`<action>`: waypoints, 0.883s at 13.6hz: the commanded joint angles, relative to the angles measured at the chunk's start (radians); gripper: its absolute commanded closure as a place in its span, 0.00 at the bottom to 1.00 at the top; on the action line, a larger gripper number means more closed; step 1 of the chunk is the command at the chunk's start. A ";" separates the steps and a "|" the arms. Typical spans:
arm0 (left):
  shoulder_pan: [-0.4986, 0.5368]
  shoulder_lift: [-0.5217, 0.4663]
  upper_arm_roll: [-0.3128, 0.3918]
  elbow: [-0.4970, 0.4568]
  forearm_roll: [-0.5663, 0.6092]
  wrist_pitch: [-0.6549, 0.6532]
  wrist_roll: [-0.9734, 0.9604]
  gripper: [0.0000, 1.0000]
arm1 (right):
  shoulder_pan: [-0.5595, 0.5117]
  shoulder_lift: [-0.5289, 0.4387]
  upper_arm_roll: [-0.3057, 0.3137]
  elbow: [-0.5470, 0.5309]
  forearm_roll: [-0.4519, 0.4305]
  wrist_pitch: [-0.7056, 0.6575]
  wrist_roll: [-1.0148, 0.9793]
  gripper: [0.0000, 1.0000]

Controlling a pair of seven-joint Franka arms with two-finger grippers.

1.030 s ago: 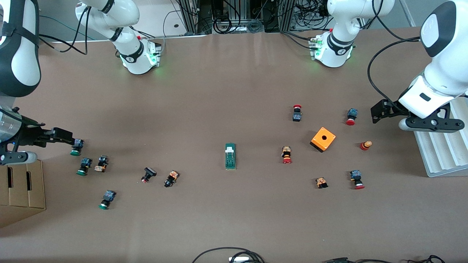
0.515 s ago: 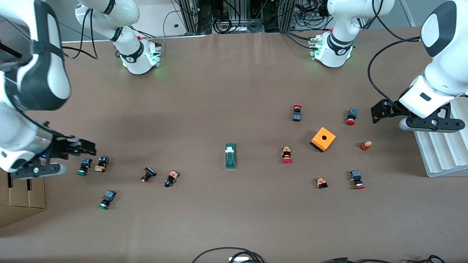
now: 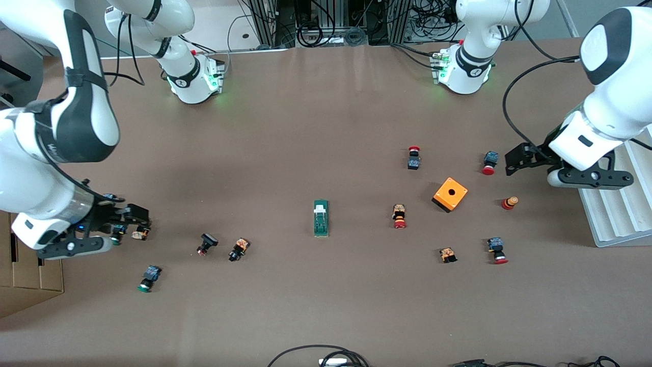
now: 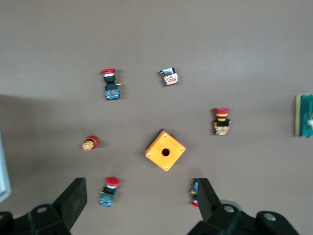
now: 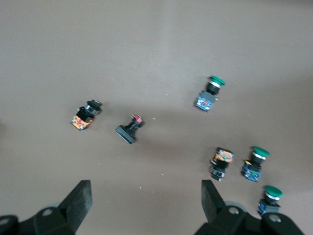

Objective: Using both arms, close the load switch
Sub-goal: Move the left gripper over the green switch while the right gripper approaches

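Observation:
The load switch point(image 3: 321, 218), a narrow green block with a white slider piece, lies flat near the middle of the table; it shows at the right edge of the left wrist view. My left gripper point(image 3: 513, 160) hangs open above the table by a red push button point(image 3: 489, 163), toward the left arm's end, and its fingers point(image 4: 73, 199) hold nothing. My right gripper point(image 3: 136, 214) hovers open over a cluster of push buttons toward the right arm's end, with bare table between its fingers point(image 5: 80, 199). The right wrist view does not show the switch.
An orange box with a hole point(image 3: 450, 194) and several red push buttons point(image 3: 399, 216) lie between the switch and the left gripper. Green and black buttons point(image 3: 148, 277) lie near the right gripper. A cardboard box point(image 3: 30, 265) and a white rack point(image 3: 616, 214) stand at the table's ends.
The right arm has swung in over the table, its gripper passing over the green push buttons toward the middle. The left gripper has shifted slightly toward the middle. Both stayed open.

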 commanded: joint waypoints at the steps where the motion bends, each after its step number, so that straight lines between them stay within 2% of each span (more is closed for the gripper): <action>1: -0.068 0.009 -0.040 0.022 0.001 0.010 -0.208 0.00 | 0.017 0.030 -0.007 0.009 0.023 0.021 0.010 0.00; 3: -0.111 0.007 -0.077 0.025 0.010 0.010 -0.352 0.00 | 0.009 0.041 -0.007 0.009 0.045 0.022 -0.013 0.00; 7: -0.202 0.007 -0.143 0.021 0.059 0.046 -0.602 0.00 | 0.014 0.067 -0.010 0.007 0.052 0.091 -0.283 0.00; 9: -0.292 0.033 -0.160 0.027 0.119 0.064 -0.759 0.00 | 0.012 0.070 -0.010 0.006 0.050 0.099 -0.292 0.00; 12: -0.410 0.076 -0.158 0.025 0.146 0.130 -0.926 0.00 | 0.027 0.093 -0.009 0.005 0.041 0.119 -0.298 0.00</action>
